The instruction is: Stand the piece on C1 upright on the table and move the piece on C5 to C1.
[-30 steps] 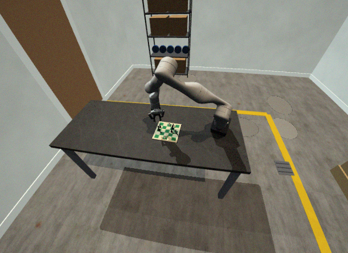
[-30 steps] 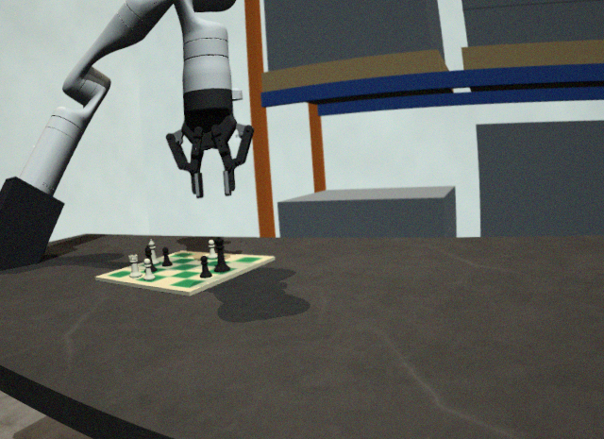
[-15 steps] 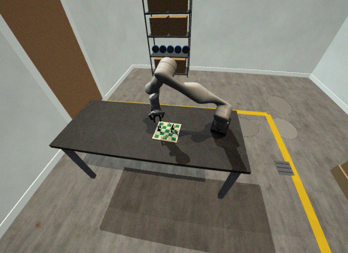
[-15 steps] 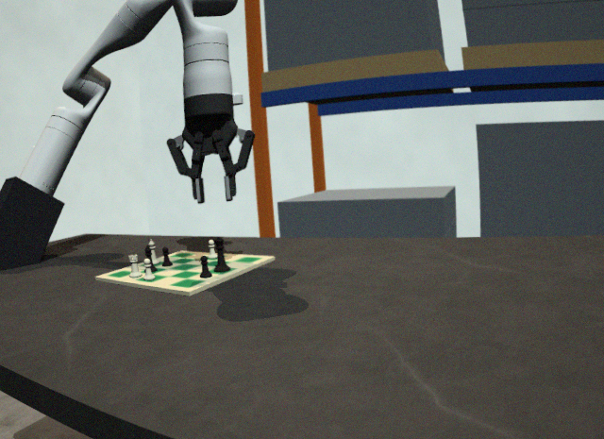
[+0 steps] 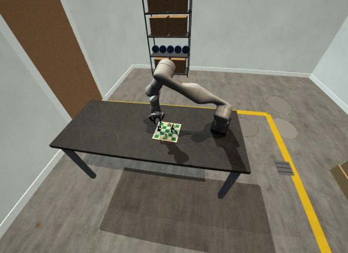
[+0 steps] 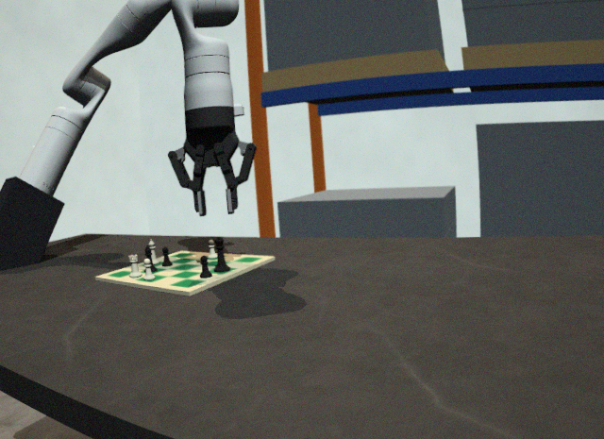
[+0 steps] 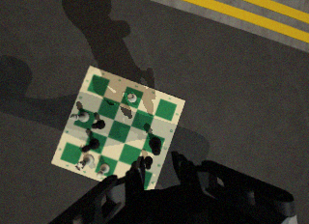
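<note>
A small green and cream chessboard (image 5: 155,137) (image 6: 188,282) (image 7: 166,109) lies on the dark table (image 5: 112,132) (image 6: 390,327) (image 7: 241,89). Several black and white pieces stand on it, among them a tall black piece (image 6: 220,255) (image 7: 154,145), a black pawn (image 6: 205,267) and a white rook (image 6: 133,265). The edge letters are too small to read, so I cannot tell which pieces are on C1 and C5. My gripper (image 5: 156,117) (image 6: 214,208) (image 7: 158,160) hangs well above the board's edge, pointing down. Its fingers are partly closed, with an empty gap between them.
The arm's dark base (image 5: 220,127) (image 6: 24,220) stands on the table beside the board. A shelf rack with boxes (image 5: 168,25) stands behind the table. A yellow floor line (image 5: 284,149) (image 7: 232,9) runs past the table's far edge.
</note>
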You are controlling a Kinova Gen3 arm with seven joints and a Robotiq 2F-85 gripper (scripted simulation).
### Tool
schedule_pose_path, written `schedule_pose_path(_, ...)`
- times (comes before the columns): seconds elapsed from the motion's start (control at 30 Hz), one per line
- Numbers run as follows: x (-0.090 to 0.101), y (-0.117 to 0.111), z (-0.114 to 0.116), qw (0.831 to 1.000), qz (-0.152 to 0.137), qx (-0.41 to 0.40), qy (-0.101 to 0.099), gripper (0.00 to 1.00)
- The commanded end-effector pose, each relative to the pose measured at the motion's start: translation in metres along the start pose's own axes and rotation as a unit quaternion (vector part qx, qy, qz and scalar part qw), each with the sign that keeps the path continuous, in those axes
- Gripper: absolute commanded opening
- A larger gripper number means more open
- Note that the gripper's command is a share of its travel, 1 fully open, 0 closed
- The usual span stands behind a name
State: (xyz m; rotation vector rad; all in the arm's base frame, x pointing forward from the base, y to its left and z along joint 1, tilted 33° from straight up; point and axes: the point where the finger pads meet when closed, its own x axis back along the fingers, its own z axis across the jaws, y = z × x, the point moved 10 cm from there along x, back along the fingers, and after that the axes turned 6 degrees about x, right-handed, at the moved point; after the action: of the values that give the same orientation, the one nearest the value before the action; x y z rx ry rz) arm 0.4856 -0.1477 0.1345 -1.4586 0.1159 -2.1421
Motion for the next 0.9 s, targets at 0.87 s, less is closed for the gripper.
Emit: schedule_pose_path(0.87, -0.024, 0.0, -0.001, 1.0, 0.002, -0.001, -0.001, 0.41)
